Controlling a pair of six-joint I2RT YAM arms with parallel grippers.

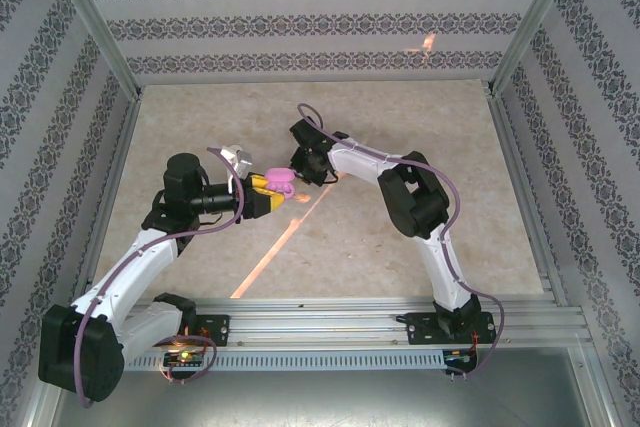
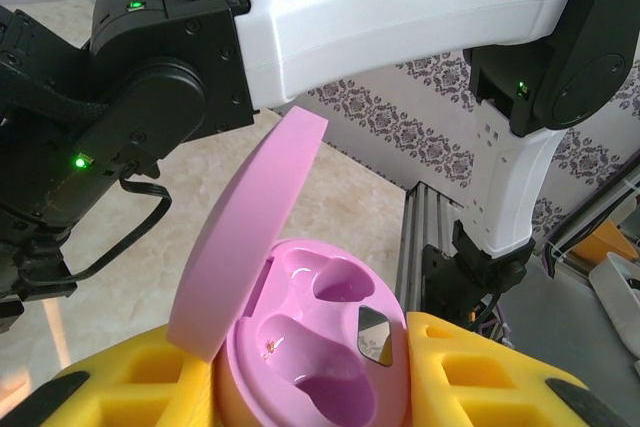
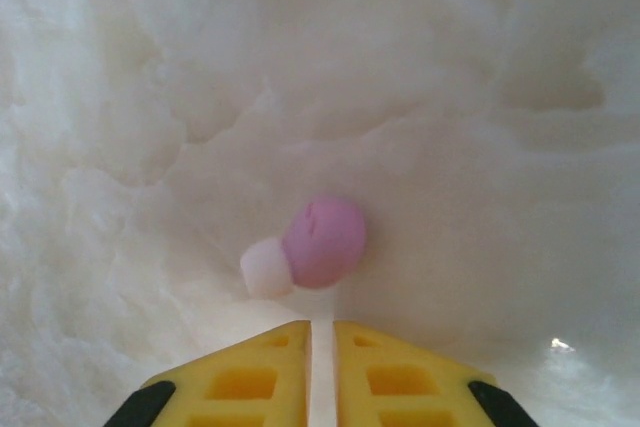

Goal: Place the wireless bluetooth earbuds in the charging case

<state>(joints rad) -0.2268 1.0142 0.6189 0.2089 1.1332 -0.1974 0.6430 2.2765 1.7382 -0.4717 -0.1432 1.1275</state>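
The charging case (image 2: 320, 347), lilac-pink, sits between the yellow pads of my left gripper (image 2: 320, 392), which is shut on it. Its lid (image 2: 250, 237) stands open and both wells inside are empty. From above, the case (image 1: 278, 181) is held over the middle of the table by the left gripper (image 1: 268, 194). One earbud (image 3: 322, 240), lilac with a whitish tip, lies on the table just beyond the tips of my right gripper (image 3: 321, 332). Those jaws stand almost together, with a thin gap and nothing between them. The right gripper (image 1: 303, 169) points down, just right of the case.
A small white bracket is mounted on the left gripper. The marbled tabletop (image 1: 400, 117) is walled on three sides by patterned panels. An aluminium rail (image 1: 350, 312) runs along the near edge. The right arm (image 2: 400, 17) reaches down close to the table, beside the open case.
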